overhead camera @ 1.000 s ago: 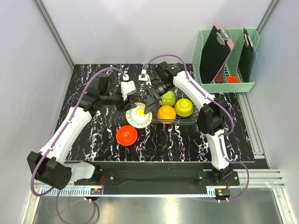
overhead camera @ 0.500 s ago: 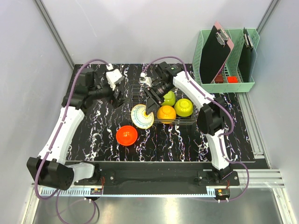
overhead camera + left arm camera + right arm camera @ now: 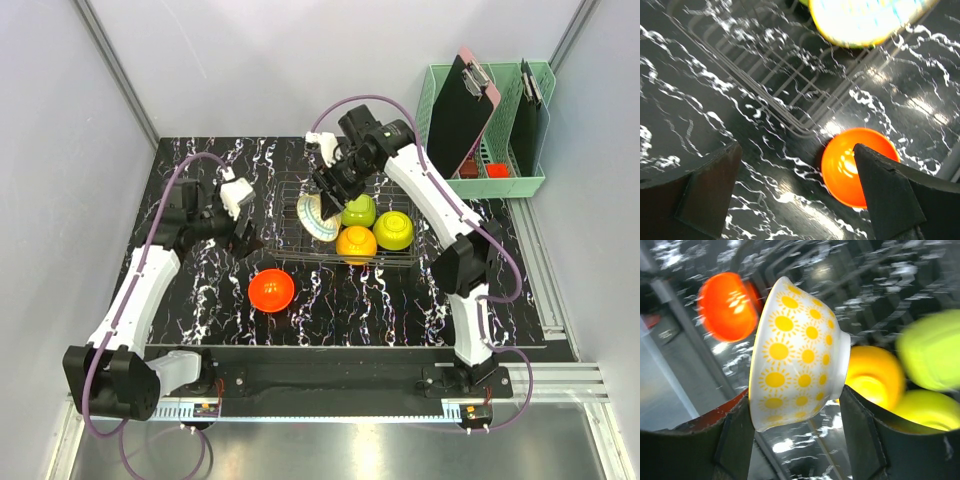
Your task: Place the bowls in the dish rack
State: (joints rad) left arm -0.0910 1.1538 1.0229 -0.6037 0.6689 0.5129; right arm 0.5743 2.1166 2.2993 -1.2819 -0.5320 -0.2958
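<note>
The right hand (image 3: 328, 195) pinches the cream-white bowl (image 3: 795, 355), printed with yellow suns, between its two fingers (image 3: 735, 440). It holds the bowl tipped on its side over the left end of the wire dish rack (image 3: 385, 258). Three bowls sit in the rack beside it: a lime green bowl (image 3: 358, 210), an orange bowl (image 3: 356, 243) and a yellow-green bowl (image 3: 393, 230). The red-orange bowl (image 3: 271, 290) rests on the black marbled tabletop (image 3: 350, 310), just outside the rack's near left corner. The left hand (image 3: 245, 238) hangs spread and empty above the tabletop, left of the rack and near the red-orange bowl.
</note>
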